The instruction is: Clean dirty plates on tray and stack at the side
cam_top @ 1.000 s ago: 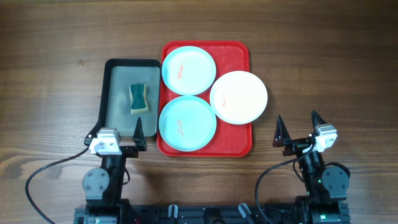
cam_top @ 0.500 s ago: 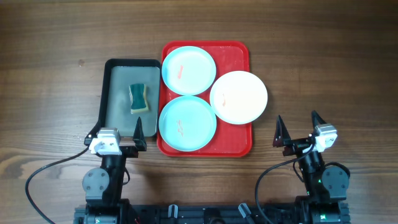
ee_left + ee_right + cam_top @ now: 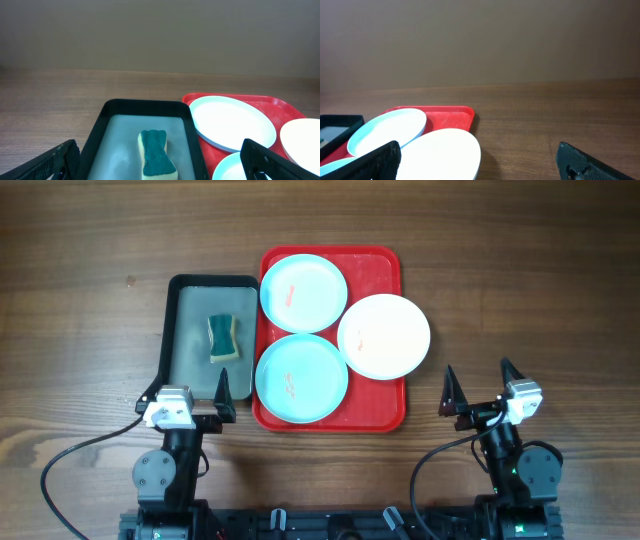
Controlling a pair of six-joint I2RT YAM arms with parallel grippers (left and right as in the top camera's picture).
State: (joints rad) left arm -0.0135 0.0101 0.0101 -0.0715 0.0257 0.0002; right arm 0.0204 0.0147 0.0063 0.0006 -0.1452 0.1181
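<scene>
The left gripper (image 3: 190, 393), wide open and empty, faces the sponge (image 3: 224, 338) lying just ahead in the dark grey tray (image 3: 188, 310), long axis running away from it, with the plates (image 3: 301, 376) on the red tray (image 3: 380, 270) ahead-right.

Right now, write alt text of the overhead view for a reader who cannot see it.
A red tray holds two light blue plates and a white plate overhanging its right rim. Left of it, a dark grey tray holds a sponge; the left tool and right tool sit open below.
</scene>
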